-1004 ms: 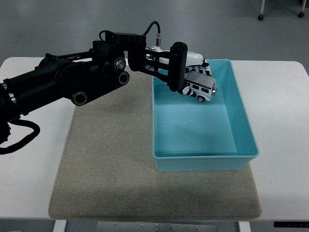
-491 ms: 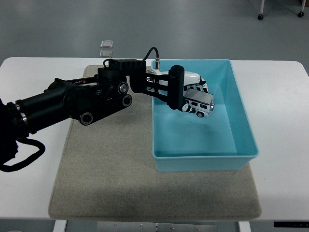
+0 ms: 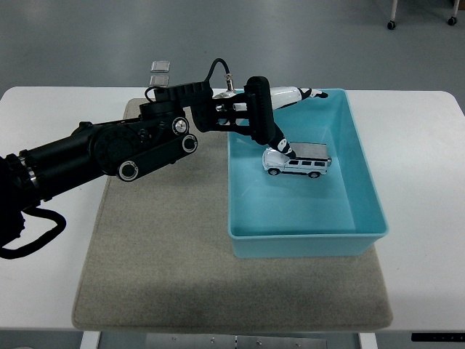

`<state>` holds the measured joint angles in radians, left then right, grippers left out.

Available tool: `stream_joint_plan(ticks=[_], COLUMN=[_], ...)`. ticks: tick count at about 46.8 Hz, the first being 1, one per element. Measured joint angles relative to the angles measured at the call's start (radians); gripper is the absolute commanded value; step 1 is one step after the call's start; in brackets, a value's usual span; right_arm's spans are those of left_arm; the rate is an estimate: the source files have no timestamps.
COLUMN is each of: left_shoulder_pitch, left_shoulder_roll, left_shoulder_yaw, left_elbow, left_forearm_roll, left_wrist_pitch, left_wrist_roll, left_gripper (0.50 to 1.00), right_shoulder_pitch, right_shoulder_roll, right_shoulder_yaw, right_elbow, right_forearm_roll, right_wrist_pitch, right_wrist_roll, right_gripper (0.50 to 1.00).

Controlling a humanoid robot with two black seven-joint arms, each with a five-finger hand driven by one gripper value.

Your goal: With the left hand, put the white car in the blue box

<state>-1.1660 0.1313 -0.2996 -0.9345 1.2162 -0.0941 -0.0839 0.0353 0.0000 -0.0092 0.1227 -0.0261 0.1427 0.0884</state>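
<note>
A grey floor fills the background beyond the far edge of one white table. Two small square plates lie on that floor just past the far edge, and two caster wheels show at the top right corner of the view.

One beige mat covers the middle of the tabletop, running from near the far edge almost to the near edge. One blue box, rectangular and open-topped, sits on the mat's right portion; its right wall slightly overhangs the mat's right border, and bare tabletop remains between it and the table's right edge.

One white car stands upright on its wheels on the box floor, in the far half of the box, lengthwise across it. The near half of the box floor is open, as is the strip to the car's right.

One arm is visible: the black left arm enters from the left edge and reaches across the mat's far left corner. The left hand hangs over the far left part of the box with its fingers spread wide and holding nothing; one fingertip points down and sits at or just above the car's left end, contact not resolvable. Black-tipped fingers extend toward the box's far wall. The mat's near and left portions are unobstructed.
</note>
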Motion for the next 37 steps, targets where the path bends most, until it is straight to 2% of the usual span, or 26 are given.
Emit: stream_joint_plan(ticks=[9,18,21,25,31,37], left_shoulder_pitch=[-0.005,0.004,0.008,0.009,0.018,0.063], left_shoulder_roll=[0.089,0.224,0.266,0.332,0.409,0.473], left_shoulder_yaw=[-0.061,-0.113,-0.119,-0.121,-0.121,-0.124], left_elbow=[-0.006,-0.006,-0.004,0.002,0.006,0.014], left_forearm_roll=[-0.244,-0.585,-0.705,-0.858,-1.007,-1.163], left_wrist_pitch=[-0.02,-0.029,-0.06,-0.132,-0.213,-0.286], left_wrist_roll=[0.006,0.006,0.006,0.007,0.01,0.013], left_gripper=[1.0,1.0,1.0,1.0,1.0,1.0], right_shoulder_pitch=[0.0,0.0,0.0,0.0,0.0,0.0], right_shoulder_roll=[0.0,0.0,0.0,0.0,0.0,0.0], right_shoulder_yaw=[0.0,0.0,0.0,0.0,0.0,0.0], right_elbow=[0.0,0.0,0.0,0.0,0.0,0.0], right_forearm_roll=[0.0,0.0,0.0,0.0,0.0,0.0], right_wrist_pitch=[0.0,0.0,0.0,0.0,0.0,0.0], right_wrist_roll=[0.0,0.0,0.0,0.0,0.0,0.0], right_gripper=[0.936,0.936,0.936,0.936,0.936,0.936])
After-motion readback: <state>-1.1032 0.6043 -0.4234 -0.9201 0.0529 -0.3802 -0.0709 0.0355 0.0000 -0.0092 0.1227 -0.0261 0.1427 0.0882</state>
